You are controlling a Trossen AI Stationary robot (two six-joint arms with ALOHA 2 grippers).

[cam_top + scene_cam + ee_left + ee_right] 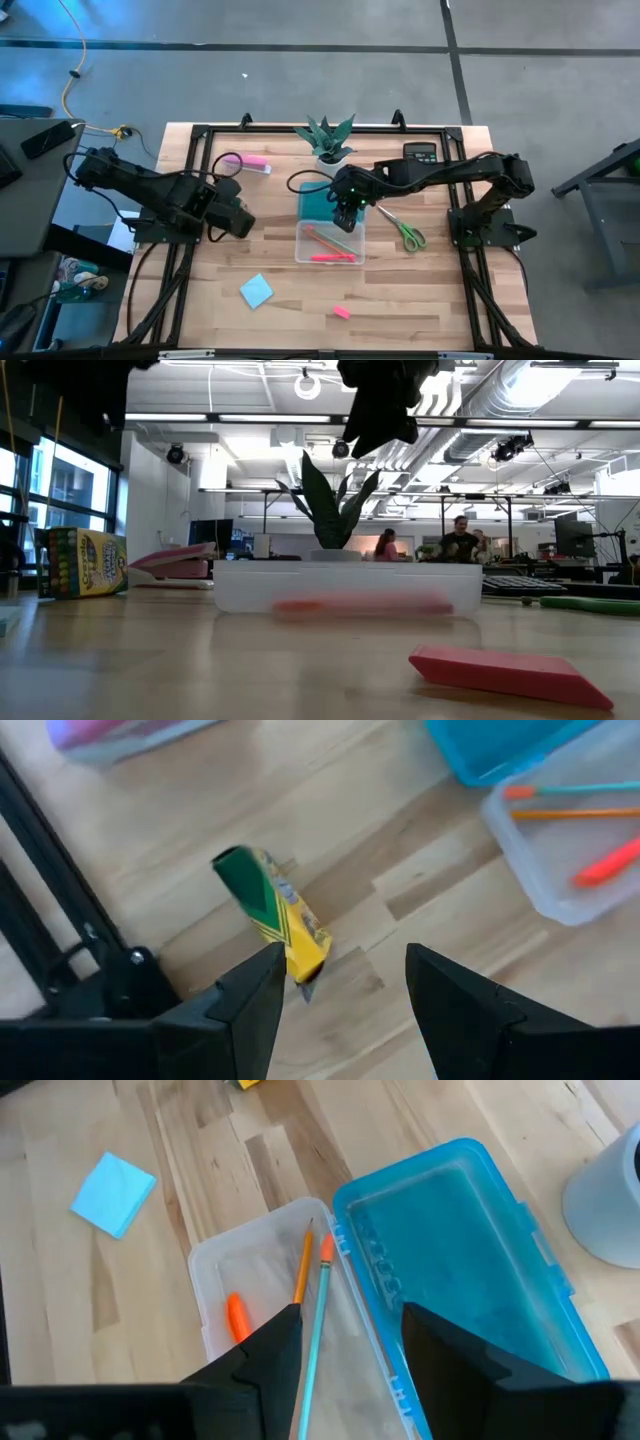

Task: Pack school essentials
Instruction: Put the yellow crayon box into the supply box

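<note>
While you're looking from above, your right gripper (345, 215) is hovering over the clear case (330, 243), its blue lid (318, 203) hinged open behind. Low view: red pen (362, 605) is lying inside the case. Left wrist: left gripper (340, 982), fingers half open, is hanging above the crayon box (270, 910). Right wrist: fingers part open, empty, pencils (312, 1280) beneath.

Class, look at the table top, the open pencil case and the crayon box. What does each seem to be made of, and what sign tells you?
Table top: pale wood, matt, with visible grain and plank joints. Pencil case: likely plastic, its clear tray showing the pencils inside, its lid see-through blue and glossy. Crayon box: probably printed cardboard, with folded edges and a green and yellow print.
</note>
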